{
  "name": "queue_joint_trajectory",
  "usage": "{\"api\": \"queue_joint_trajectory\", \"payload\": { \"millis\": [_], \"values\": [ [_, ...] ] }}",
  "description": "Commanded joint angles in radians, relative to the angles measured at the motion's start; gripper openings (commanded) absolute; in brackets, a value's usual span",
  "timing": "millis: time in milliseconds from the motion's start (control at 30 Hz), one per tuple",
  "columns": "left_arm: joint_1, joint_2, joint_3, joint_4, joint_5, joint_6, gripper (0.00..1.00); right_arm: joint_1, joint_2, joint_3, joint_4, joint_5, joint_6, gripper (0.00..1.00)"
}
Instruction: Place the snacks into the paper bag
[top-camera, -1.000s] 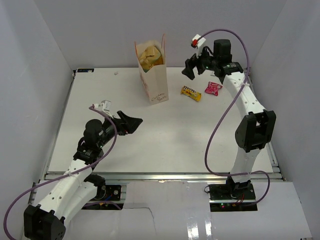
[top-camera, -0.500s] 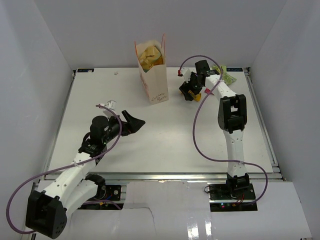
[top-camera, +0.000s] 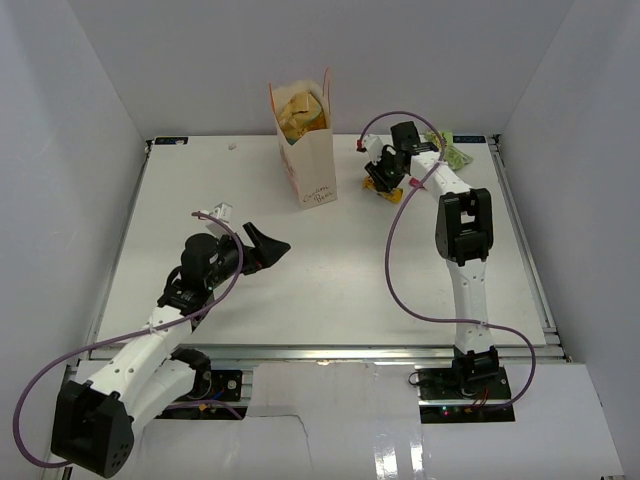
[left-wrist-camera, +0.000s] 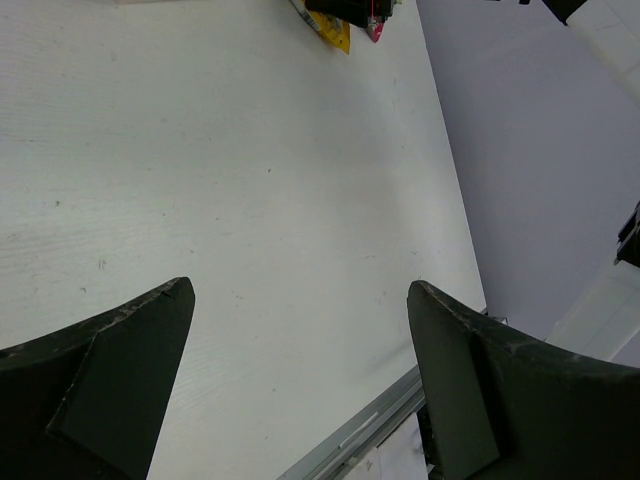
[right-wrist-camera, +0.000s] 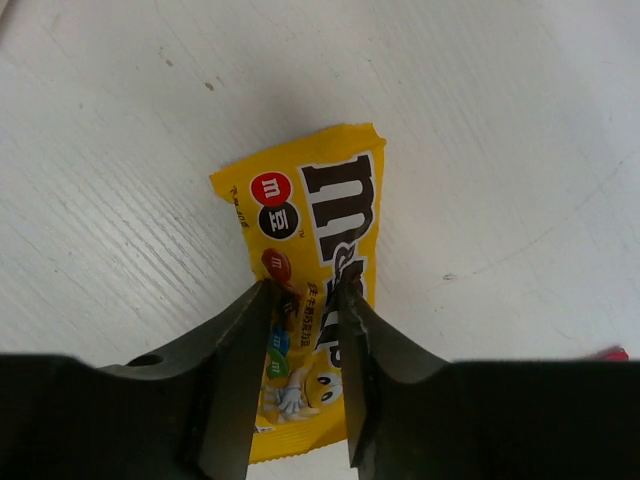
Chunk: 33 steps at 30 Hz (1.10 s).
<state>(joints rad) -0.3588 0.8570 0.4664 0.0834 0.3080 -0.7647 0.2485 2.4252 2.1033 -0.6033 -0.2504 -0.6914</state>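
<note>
The cream paper bag (top-camera: 312, 165) stands upright at the back of the table with a tan-yellow chip bag (top-camera: 301, 113) showing in its open top. To its right a yellow candy packet (right-wrist-camera: 320, 190) lies flat on the table. My right gripper (right-wrist-camera: 302, 290) is down on it, its fingers drawn close and pinching the packet's middle; in the top view that gripper (top-camera: 383, 182) covers most of the packet (top-camera: 397, 194). A light green packet (top-camera: 452, 153) lies behind the right arm. My left gripper (top-camera: 272, 245) hovers open over the table's middle left, nothing between its fingers (left-wrist-camera: 120, 350).
A sliver of a pink packet (right-wrist-camera: 612, 353) shows just right of the yellow one, mostly hidden under the right arm in the top view. White walls enclose the table (top-camera: 330, 270) on three sides. The metal rail of the near edge (left-wrist-camera: 350, 440) runs below the left gripper.
The right arm swung down from above the table onto the yellow packet, then its jaws went from wide open to narrow around it. The left arm shifted slightly.
</note>
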Motion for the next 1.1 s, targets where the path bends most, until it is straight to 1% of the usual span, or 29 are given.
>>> {"api": "queue_joint_trajectory", "payload": {
  "millis": [0,67,100,200,300,333,533,633,667,733,767,800,833,867,900,933,1000,1033,1067],
  "values": [
    [0.001,0.010,0.028,0.036,0.023,0.001,0.98,-0.025,-0.035,-0.040,-0.012,-0.047,0.016,0.36],
    [0.001,0.011,0.026,0.042,0.025,0.001,0.98,-0.040,-0.051,-0.051,-0.018,-0.100,0.021,0.30],
    [0.001,0.011,0.025,0.042,0.025,0.001,0.98,-0.044,-0.060,-0.063,-0.029,-0.128,0.023,0.26],
    [0.001,0.007,0.017,0.044,0.025,-0.001,0.98,-0.061,-0.112,-0.107,-0.038,-0.239,0.020,0.19],
    [0.001,-0.004,0.008,0.047,0.023,-0.001,0.98,-0.071,-0.217,-0.163,-0.038,-0.355,0.009,0.14],
    [0.001,-0.007,0.008,0.047,0.022,-0.001,0.98,-0.071,-0.245,-0.176,-0.036,-0.355,0.009,0.13],
    [0.001,-0.013,-0.003,0.058,0.023,0.001,0.98,-0.071,-0.440,-0.213,-0.024,-0.521,0.045,0.09],
    [0.001,-0.007,-0.005,0.064,0.026,0.007,0.98,-0.068,-0.524,-0.212,0.011,-0.605,0.130,0.08],
    [0.001,-0.006,-0.003,0.065,0.029,0.007,0.98,-0.063,-0.544,-0.210,0.048,-0.642,0.153,0.08],
    [0.001,0.004,0.000,0.072,0.032,0.013,0.98,-0.034,-0.599,-0.188,0.098,-0.656,0.226,0.08],
    [0.001,0.008,0.001,0.073,0.034,0.013,0.98,-0.019,-0.613,-0.175,0.153,-0.652,0.249,0.08],
    [0.001,0.013,0.005,0.076,0.039,0.015,0.98,0.023,-0.627,-0.161,0.186,-0.633,0.277,0.08],
    [0.001,0.023,0.005,0.082,0.042,0.018,0.98,0.046,-0.640,-0.146,0.221,-0.574,0.340,0.08],
    [0.001,0.030,0.008,0.087,0.046,0.018,0.98,0.073,-0.641,-0.108,0.252,-0.534,0.360,0.08],
    [0.001,0.036,0.012,0.088,0.055,0.019,0.98,0.128,-0.632,-0.085,0.304,-0.489,0.375,0.08],
    [0.001,0.039,0.015,0.093,0.059,0.022,0.98,0.156,-0.618,-0.060,0.324,-0.399,0.388,0.08],
    [0.001,0.045,0.020,0.095,0.065,0.021,0.98,0.228,-0.588,0.013,0.397,-0.310,0.403,0.08],
    [0.000,0.042,0.018,0.096,0.065,0.021,0.98,0.247,-0.550,0.036,0.425,-0.218,0.418,0.08],
    [0.001,0.034,0.018,0.096,0.065,0.021,0.98,0.265,-0.529,0.061,0.454,-0.170,0.452,0.08]
  ]
}}
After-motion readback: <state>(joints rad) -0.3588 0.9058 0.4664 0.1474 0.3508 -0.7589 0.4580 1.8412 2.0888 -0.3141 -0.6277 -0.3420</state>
